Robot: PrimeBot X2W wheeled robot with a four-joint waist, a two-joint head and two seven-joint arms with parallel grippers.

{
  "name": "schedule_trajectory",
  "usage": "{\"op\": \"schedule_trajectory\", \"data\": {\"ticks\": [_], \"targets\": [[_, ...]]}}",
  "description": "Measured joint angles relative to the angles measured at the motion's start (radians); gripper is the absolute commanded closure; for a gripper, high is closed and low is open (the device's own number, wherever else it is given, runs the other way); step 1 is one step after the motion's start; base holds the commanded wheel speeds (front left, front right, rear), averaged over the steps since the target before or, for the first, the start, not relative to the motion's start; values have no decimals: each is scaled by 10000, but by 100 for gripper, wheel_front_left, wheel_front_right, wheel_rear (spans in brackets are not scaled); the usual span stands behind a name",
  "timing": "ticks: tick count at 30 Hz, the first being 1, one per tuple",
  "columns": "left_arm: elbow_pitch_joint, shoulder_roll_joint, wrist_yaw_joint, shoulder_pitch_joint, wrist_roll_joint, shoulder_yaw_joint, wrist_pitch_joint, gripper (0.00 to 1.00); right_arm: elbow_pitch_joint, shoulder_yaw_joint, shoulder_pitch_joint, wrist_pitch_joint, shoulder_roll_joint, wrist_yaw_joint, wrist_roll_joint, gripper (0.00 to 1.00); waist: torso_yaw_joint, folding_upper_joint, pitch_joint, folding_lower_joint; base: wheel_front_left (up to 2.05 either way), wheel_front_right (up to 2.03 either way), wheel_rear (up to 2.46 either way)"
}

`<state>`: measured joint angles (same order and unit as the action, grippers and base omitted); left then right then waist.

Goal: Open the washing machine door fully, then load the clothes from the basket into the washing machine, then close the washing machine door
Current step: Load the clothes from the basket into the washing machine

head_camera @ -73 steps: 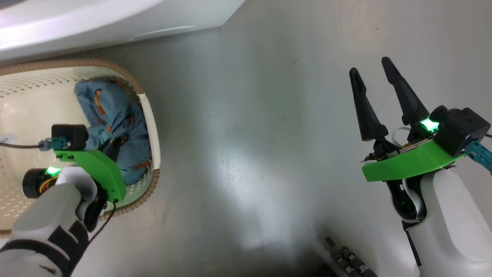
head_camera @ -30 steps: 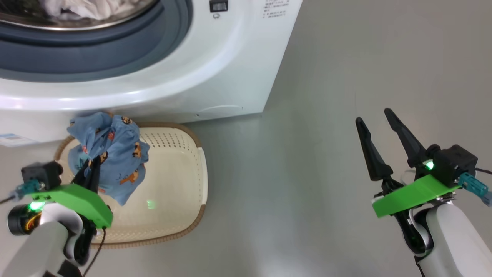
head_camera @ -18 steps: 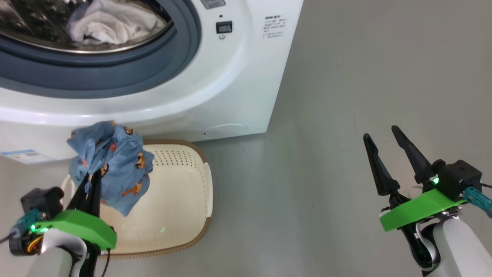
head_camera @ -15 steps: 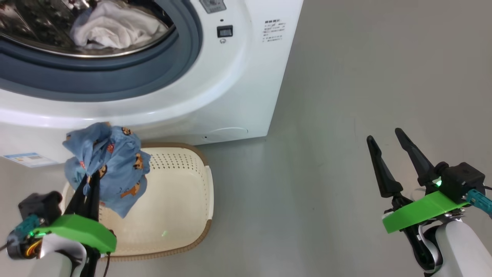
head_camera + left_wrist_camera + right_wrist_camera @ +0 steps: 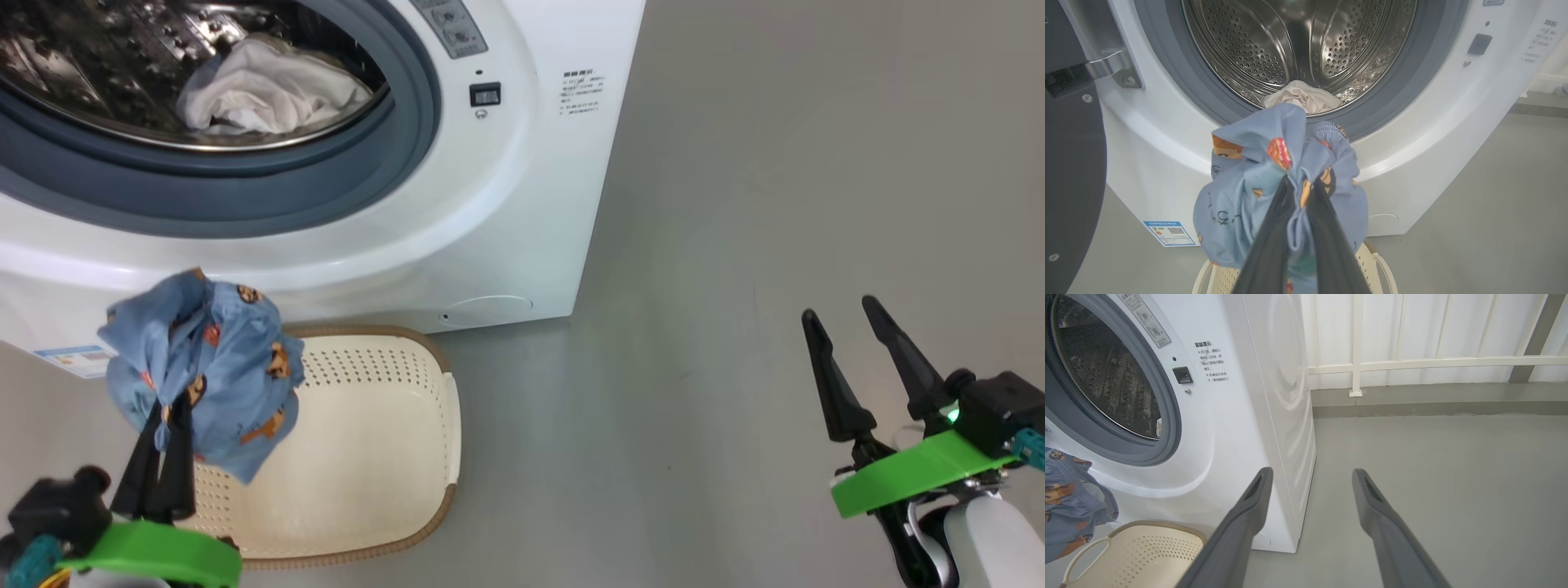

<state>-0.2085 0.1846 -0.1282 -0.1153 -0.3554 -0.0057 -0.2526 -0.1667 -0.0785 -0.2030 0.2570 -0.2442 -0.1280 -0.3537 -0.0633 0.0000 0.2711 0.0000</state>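
My left gripper [image 5: 171, 408] is shut on a bunched light blue garment [image 5: 204, 367] printed with orange cartoon figures. It hangs above the cream basket [image 5: 454, 425], in front of the washing machine [image 5: 506, 204]. In the left wrist view the garment [image 5: 1249, 196] hangs just below the drum opening, where white cloth [image 5: 1302, 96] lies. The black door [image 5: 1069, 163] stands swung open at the left. My right gripper [image 5: 839, 308] is open and holds nothing, out over the floor to the right of the machine.
Grey floor [image 5: 735, 245] spreads to the right of the washer. A white railing [image 5: 1412, 363] and a low kerb run behind it. A blue label sticker [image 5: 1169, 232] sits low on the washer's front, and the basket's inside looks bare.
The left gripper has lifted the blue garment out of the basket, up in front of the washer. The head view has tilted up, showing more of the drum. The right gripper stays open.
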Motion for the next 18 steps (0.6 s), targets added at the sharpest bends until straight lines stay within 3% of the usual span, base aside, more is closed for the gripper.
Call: {"op": "schedule_trajectory", "data": {"ticks": [18], "targets": [[1797,-782,0,1242,717,784,-25,100,211,311,398,-2,12,0,0,0,-54,0,38,0,0,0,0]]}}
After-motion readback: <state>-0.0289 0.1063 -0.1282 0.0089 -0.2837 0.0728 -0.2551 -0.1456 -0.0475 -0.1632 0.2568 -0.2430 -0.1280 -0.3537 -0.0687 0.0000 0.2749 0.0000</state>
